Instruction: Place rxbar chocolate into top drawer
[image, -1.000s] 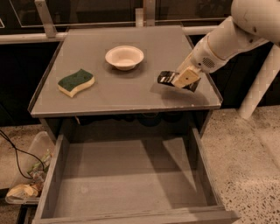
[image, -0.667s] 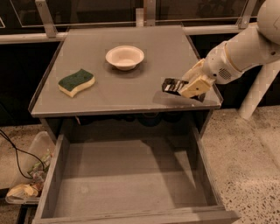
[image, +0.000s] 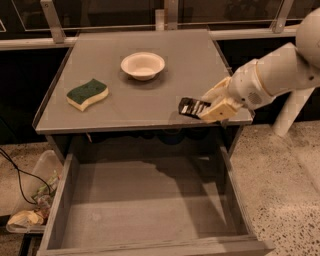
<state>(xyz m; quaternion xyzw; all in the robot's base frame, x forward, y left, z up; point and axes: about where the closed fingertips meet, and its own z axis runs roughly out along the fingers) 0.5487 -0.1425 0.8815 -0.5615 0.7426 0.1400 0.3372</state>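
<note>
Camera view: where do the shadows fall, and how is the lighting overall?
Camera view: the table shades the rear floor of the top drawer; the gripper, holding the rxbar chocolate at the table's front-right edge, adds a shadow there; background dark.

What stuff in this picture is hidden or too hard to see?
Camera view:
- rxbar chocolate: right end hidden by the gripper clamping it at the front right corner of the table; lettering too small to read.
- top drawer: front wall cut off by the bottom edge.
- robot arm: cut off by the right edge.
</note>
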